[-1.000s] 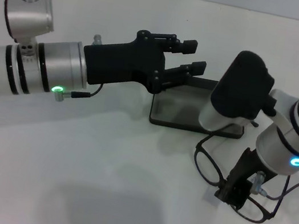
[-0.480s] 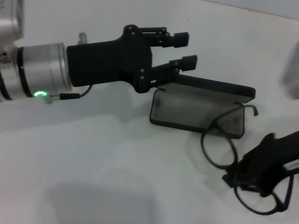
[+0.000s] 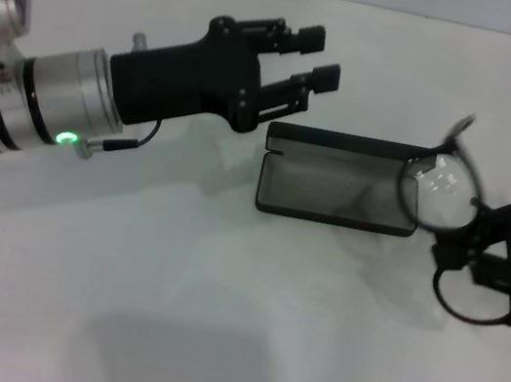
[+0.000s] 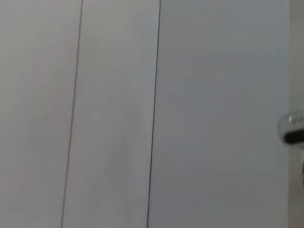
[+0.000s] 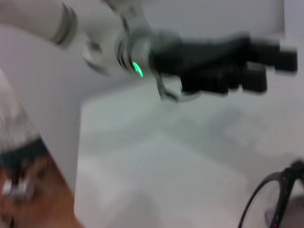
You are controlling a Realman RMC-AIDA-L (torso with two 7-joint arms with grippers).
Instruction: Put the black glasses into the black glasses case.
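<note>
The black glasses case point(image 3: 331, 209) lies open on the white table, grey lining up. At its right end the black glasses point(image 3: 427, 209) are lifted and tilted, one lens over the case's right edge and the other lens lower to the right. My right gripper point(image 3: 472, 257) is shut on the frame between the lenses. A piece of the glasses' rim point(image 5: 260, 202) shows in the right wrist view. Over the far left corner of the case my left gripper point(image 3: 321, 54) hovers open and empty; this left gripper point(image 5: 273, 66) also shows in the right wrist view.
A white table point(image 3: 173, 266) stretches in front of and to the left of the case, with a tiled wall behind. The left wrist view shows a pale surface with seam lines point(image 4: 154, 114) and part of a rounded pale-and-black object at the right edge.
My right arm has risen, carrying the glasses up off the table and tilting them toward the case's right end. The left gripper drew back slightly.
</note>
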